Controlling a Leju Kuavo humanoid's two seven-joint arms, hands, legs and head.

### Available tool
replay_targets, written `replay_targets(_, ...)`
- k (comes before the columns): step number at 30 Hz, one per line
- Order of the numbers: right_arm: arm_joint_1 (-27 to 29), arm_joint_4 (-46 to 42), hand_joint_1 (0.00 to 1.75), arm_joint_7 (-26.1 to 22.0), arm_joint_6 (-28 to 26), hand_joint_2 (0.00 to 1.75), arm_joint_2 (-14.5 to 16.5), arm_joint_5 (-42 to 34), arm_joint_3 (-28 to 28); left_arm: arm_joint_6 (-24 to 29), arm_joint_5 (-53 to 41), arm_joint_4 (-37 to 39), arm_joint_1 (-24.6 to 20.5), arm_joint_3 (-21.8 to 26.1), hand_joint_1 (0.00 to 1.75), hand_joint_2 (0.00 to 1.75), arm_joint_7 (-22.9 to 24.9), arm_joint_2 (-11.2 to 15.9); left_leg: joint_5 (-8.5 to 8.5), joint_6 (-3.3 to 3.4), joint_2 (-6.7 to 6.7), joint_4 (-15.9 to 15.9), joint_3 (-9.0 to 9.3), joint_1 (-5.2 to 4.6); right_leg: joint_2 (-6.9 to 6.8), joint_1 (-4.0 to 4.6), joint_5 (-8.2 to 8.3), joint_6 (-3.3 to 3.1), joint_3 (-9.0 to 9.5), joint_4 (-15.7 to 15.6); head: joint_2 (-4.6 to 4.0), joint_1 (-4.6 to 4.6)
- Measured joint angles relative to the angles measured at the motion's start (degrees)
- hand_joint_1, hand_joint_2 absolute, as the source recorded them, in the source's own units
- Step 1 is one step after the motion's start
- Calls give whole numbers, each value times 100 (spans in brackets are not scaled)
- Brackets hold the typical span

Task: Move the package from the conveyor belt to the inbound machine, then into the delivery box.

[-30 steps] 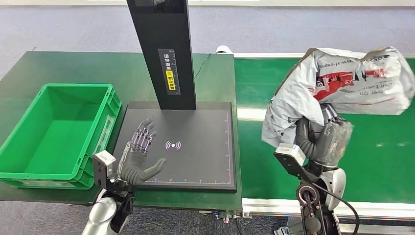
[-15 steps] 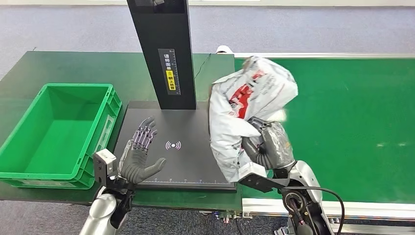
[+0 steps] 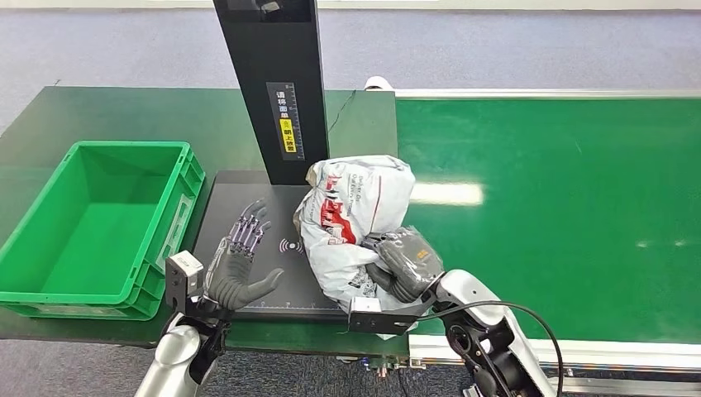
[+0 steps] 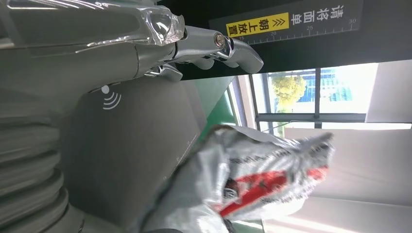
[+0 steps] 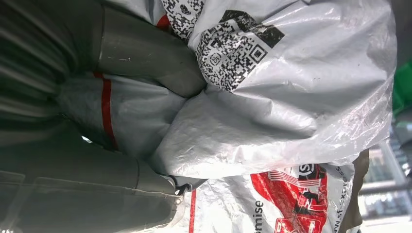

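A crumpled white plastic package (image 3: 354, 223) with red and black print lies over the right part of the black inbound machine platform (image 3: 248, 217), beside its black upright post (image 3: 277, 87). My right hand (image 3: 402, 262) grips the package at its lower right side; the right wrist view shows the thumb (image 5: 145, 60) pressed into the package (image 5: 291, 97). Over the platform's front left corner my left hand (image 3: 237, 267) hovers open, fingers spread. In the left wrist view the package (image 4: 252, 179) hangs past the left hand's fingers (image 4: 214, 46). The green conveyor belt (image 3: 562, 215) runs to the right.
A green plastic delivery box (image 3: 95, 223) stands on the dark green table (image 3: 124, 112) left of the platform. A scan symbol (image 3: 287, 245) marks the platform's middle, partly behind the package. The table's front edge lies just below both hands.
My right hand has carried the package leftward and down from above the conveyor onto the machine platform. The left hand has barely moved.
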Motion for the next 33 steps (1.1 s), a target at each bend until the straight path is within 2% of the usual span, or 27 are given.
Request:
replay_targets(8,-536,486,175,-122,48,175,-93,22,480,-34,8,69,-64,-28,0,175,2,16,1,0,0,0,0,0,0,0,1,0,0,0,0,1)
replay_targets(16,-1179,1270,175,-518,64,175,-74,21,901,-68,17,202,-167,-155,0,175,-11,30,2,0,0,1,0,0,-1,0,2,1,1,1,0,1)
replay_targets(26,-2111,2485,175,-871,289,175,126,-128,1681,-75,67,393,-270,-320,0,175,-32,49,3,1,0,1,0,0,0,0,3,2,0,1,0,0)
replay_targets(33,-2398,3039,175,-981,146,175,260,-535,2096,-64,118,489,-284,-422,0,175,-105,70,3,1,-1,1,-1,0,-1,0,3,2,0,1,0,1)
